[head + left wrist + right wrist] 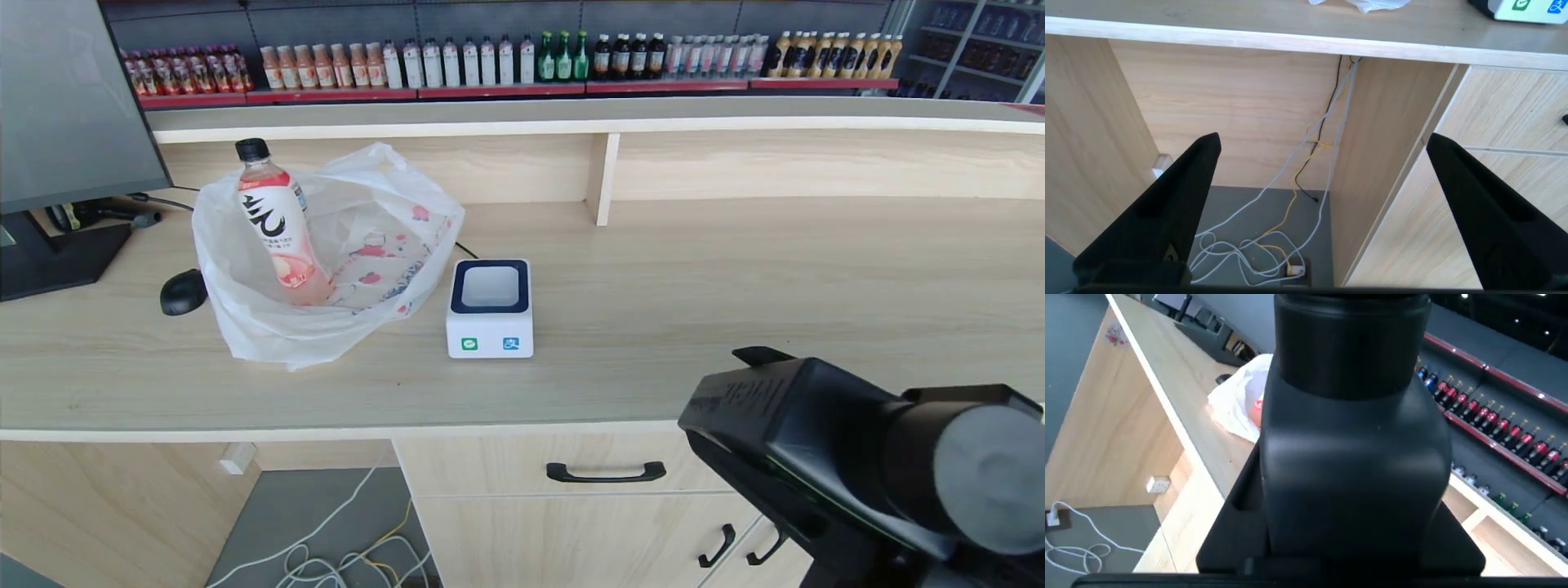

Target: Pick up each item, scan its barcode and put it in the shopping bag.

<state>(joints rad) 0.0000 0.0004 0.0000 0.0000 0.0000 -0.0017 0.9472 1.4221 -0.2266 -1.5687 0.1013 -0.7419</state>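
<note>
One wooden counter (653, 327) spans the full width of the head view. One right arm (857, 457), black, occupies the lower right corner in front of the counter edge; its jaws are partly closed, but whether they are on anything, and on what, cannot be told from any view. One dark monitor (65, 98) on a black foot stands in the upper left corner.

One white plastic shopping bag (269, 327) sits on the counter at left of centre, with its mouth open. One bottle (277, 220) of pink drink with a black cap stands inside the bag, tilted, its cap toward the upper left and its base in the bag's bottom. No other task item lies on the counter.

One white scanner (490, 309) with a dark-framed window on top stands at centre, just right of the bag. One black mouse (183, 291) lies against the bag's left side.

One long row of bottles (506, 59) lines the red-edged shelf along the top of the frame.

Three black drawer handles (606, 472) show on the cabinet fronts at lower centre and lower right. Several white and yellow cables (343, 555) lie on the grey floor in the open recess at lower left.

One left gripper (1323, 143) is below counter level, facing that recess; its two black fingers (1167, 212) are spread wide with nothing between them.
</note>
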